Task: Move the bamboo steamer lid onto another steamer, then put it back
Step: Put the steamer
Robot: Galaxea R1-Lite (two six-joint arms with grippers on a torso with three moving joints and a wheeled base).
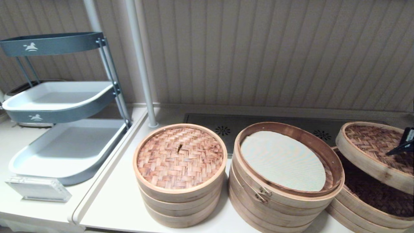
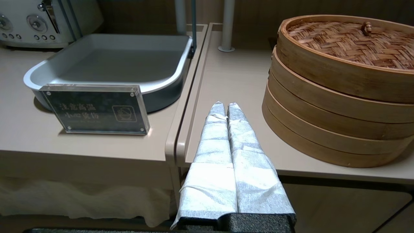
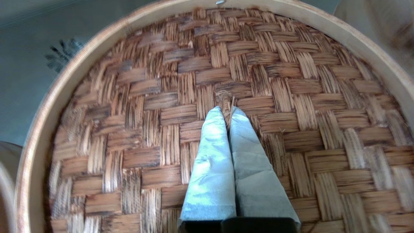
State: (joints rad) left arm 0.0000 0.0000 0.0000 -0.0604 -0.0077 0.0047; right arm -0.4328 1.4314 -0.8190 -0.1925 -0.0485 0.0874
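The bamboo steamer lid (image 1: 372, 152) hangs tilted at the far right, its reddish-tan woven top (image 3: 155, 97) filling the right wrist view. My right gripper (image 1: 393, 151) (image 3: 226, 111) is shut on the lid's small centre loop (image 3: 225, 98). Below the lid stands the low, wide steamer (image 1: 375, 194) with a dark brown woven top; I cannot tell whether the lid's left rim touches it. The tall wide stack with the metal clasp (image 1: 263, 193) stands uncovered in the middle, a white liner (image 1: 284, 158) inside. My left gripper (image 2: 223, 105) rests shut and empty near the counter's front edge, left of the narrow stack.
A narrower three-tier stack (image 1: 179, 158) (image 2: 336, 106) keeps its own woven lid at centre left. A grey tiered tray rack (image 1: 64, 149) and an acrylic sign (image 1: 38, 189) occupy the left counter. A white pole (image 1: 142, 64) rises behind, and a drain grate (image 1: 226, 129) lies by the wall.
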